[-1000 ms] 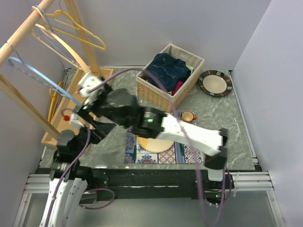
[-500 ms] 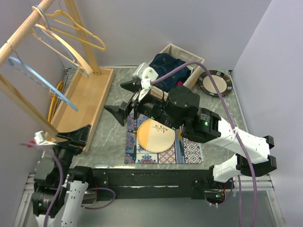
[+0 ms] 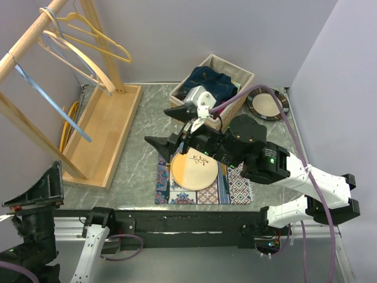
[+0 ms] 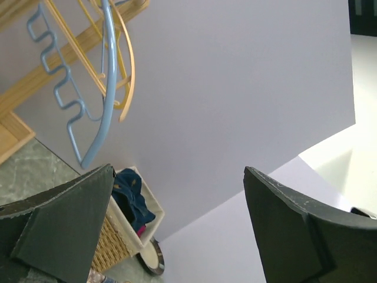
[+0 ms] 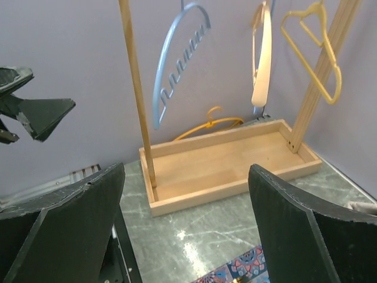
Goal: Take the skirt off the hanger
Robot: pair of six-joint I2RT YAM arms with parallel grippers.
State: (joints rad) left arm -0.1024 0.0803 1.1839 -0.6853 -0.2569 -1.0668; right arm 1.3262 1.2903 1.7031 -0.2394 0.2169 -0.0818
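Note:
The skirt [image 3: 211,81], dark blue denim, lies bunched in the wicker basket [image 3: 238,73]; it also shows in the left wrist view as the skirt [image 4: 131,197]. A bare blue hanger [image 3: 53,106] hangs tilted on the wooden rail [image 3: 26,38], with nothing on it. My left gripper [image 3: 35,191] is open at the near left corner, well off the rack, and points up at the blue hanger [image 4: 106,88]. My right gripper [image 3: 166,127] is open above the table between the rack base and the basket, facing the blue hanger [image 5: 177,65]. Both hold nothing.
A wooden hanger [image 3: 82,65] and a yellow hanger [image 3: 100,38] hang on the same rail. Another yellow hanger [image 3: 69,121] lies by the wooden rack base [image 3: 103,135]. A plate [image 3: 193,171] sits on a patterned placemat [image 3: 235,191]; a dark-rimmed dish [image 3: 268,103] stands back right.
My left arm pulled back from the rack to the near left corner. My right arm swung right, from the rack base to above the placemat. The blue hanger swung on the rail.

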